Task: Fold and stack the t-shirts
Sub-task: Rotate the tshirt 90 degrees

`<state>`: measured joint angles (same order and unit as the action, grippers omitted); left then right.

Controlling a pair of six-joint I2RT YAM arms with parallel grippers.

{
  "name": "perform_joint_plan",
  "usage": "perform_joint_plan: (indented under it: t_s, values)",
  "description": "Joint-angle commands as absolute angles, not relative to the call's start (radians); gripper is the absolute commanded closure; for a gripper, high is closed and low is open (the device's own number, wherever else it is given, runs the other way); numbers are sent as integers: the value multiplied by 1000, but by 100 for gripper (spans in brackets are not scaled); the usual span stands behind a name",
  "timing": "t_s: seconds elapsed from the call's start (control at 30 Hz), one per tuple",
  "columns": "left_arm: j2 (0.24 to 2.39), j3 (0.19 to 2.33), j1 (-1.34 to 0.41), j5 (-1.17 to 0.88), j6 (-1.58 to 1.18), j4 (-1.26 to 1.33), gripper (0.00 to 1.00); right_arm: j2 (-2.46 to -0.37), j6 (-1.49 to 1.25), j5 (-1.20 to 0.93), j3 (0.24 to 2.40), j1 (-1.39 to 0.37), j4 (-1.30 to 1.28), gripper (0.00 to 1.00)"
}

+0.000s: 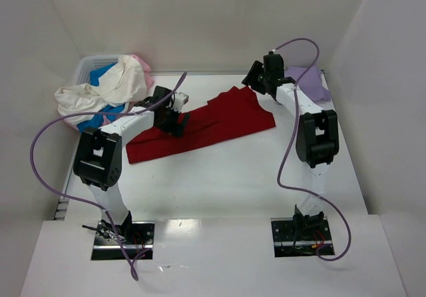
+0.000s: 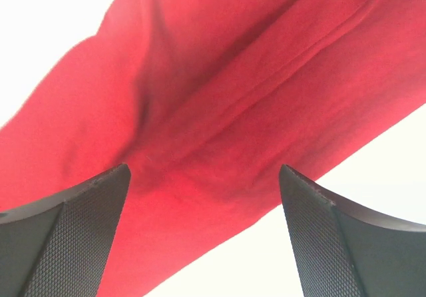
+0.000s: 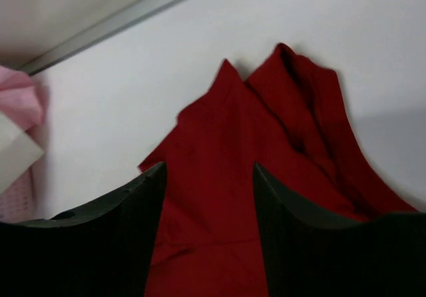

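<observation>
Editor: Cloth in the foreground?
Photographer: Dark red t-shirt (image 1: 219,120), soft and creased, spread in a long band across the white table (image 1: 219,184). Left gripper (image 2: 203,169) hangs over its left half, textured fingers wide apart; right gripper (image 3: 208,167) over its far pointed corners, fingers parted.
Editor: Beyond?
Photographer: Lavender t-shirt (image 1: 311,84) far right; lattice basket (image 1: 92,62) heaped with shirts far left; white walls.
</observation>
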<state>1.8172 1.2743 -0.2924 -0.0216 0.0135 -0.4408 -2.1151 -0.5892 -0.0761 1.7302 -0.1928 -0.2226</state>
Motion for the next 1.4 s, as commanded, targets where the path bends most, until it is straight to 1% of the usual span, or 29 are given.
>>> perform_joint_plan:
  t_s: [0.0, 0.03, 0.07, 0.17, 0.23, 0.3, 0.5, 0.57, 0.67, 0.77, 0.9, 1.0, 1.17, 1.3, 1.37]
  values:
    - [1802, 1319, -272, -110, 268, -393, 0, -1930, -557, -104, 1586, -196, -158, 37]
    - [1833, 1319, -272, -85, 268, -402, 0, -1907, -557, -104, 1557, -196, -158, 37]
    - [1870, 1319, -272, -84, 288, -425, 0, -1840, -557, -113, 1464, -196, -146, 37]
    - [1903, 1310, -272, -57, 319, -425, 0, -1799, -567, -136, 1402, -196, -127, 36]
    - [1939, 1319, -262, 15, 330, -425, 0, -1769, -577, -149, 1339, -196, -115, 36]
    - [1965, 1341, -262, 46, 339, -425, 0, -1753, -577, -160, 1321, -196, -115, 36]
    - [2022, 1364, -262, 37, 321, -482, 0, -1688, -577, -140, 1289, -196, -115, 35]
    - [2010, 1350, -288, 37, 311, -491, 0, -1675, -577, -140, 1289, -196, -115, 31]
    - [1976, 1336, -365, 46, 255, -523, 0, -1666, -577, -140, 1289, -196, -124, 31]
    - [1942, 1327, -432, -53, 183, -572, 0, -1677, -568, -117, 1279, -196, -144, 31]
    - [1919, 1295, -466, -100, 124, -617, 0, -1710, -558, -106, 1249, -196, -163, 31]
    - [1887, 1266, -489, -179, 48, -629, 0, -1732, -558, -97, 1220, -196, -163, 31]
    - [1835, 1220, -543, -409, -61, -612, 0, -1798, -568, -87, 1201, -196, -163, 31]
    - [1821, 1195, -600, -486, -100, -555, 0, -1871, -557, -78, 1262, -219, -184, 31]
    - [1833, 1195, -635, -476, -100, -555, 0, -1913, -557, -51, 1287, -247, -198, 31]
